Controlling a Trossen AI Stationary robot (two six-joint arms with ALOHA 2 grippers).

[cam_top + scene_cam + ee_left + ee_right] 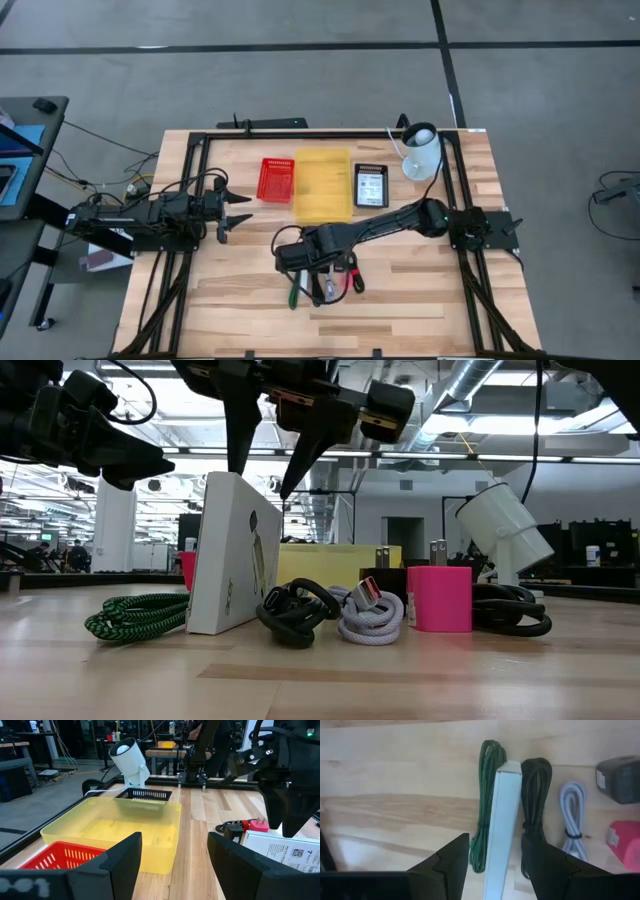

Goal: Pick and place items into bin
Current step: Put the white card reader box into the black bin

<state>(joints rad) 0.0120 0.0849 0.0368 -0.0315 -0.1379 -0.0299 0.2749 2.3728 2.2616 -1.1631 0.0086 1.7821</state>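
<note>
Right gripper (492,857), jaws released, hovers astride the thin white cardboard box (501,820) at lower centre; descend centred, avoiding flanking cables.

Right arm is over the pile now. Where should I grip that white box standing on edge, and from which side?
Come straight down from above. The white box stands on edge, its narrow top edge facing up between the green cable and the black cable. The right end effector is open and lined up astride it; close across its two broad faces, likely clearing both cables.
</note>
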